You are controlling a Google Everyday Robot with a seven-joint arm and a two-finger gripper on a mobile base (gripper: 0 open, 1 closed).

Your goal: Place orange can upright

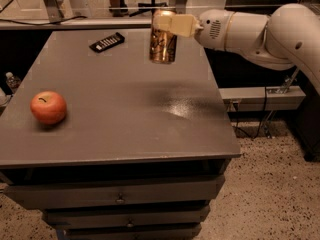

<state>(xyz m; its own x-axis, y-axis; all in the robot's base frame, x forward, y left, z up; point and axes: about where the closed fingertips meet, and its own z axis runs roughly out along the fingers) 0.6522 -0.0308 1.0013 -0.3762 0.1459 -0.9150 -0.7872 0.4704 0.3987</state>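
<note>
The orange can (162,43) is copper-orange with dark lettering and hangs upright in the air above the far middle of the grey table (120,114). My gripper (167,21) reaches in from the right and is shut on the can's top. The white arm (250,29) extends behind it to the right edge of the view. The can's shadow lies on the table below and to the right of it.
A red-orange apple (48,107) sits at the table's left front. A black remote (107,41) lies at the far left. The table has drawers below its front edge. A bottle (12,80) stands off the table's left side.
</note>
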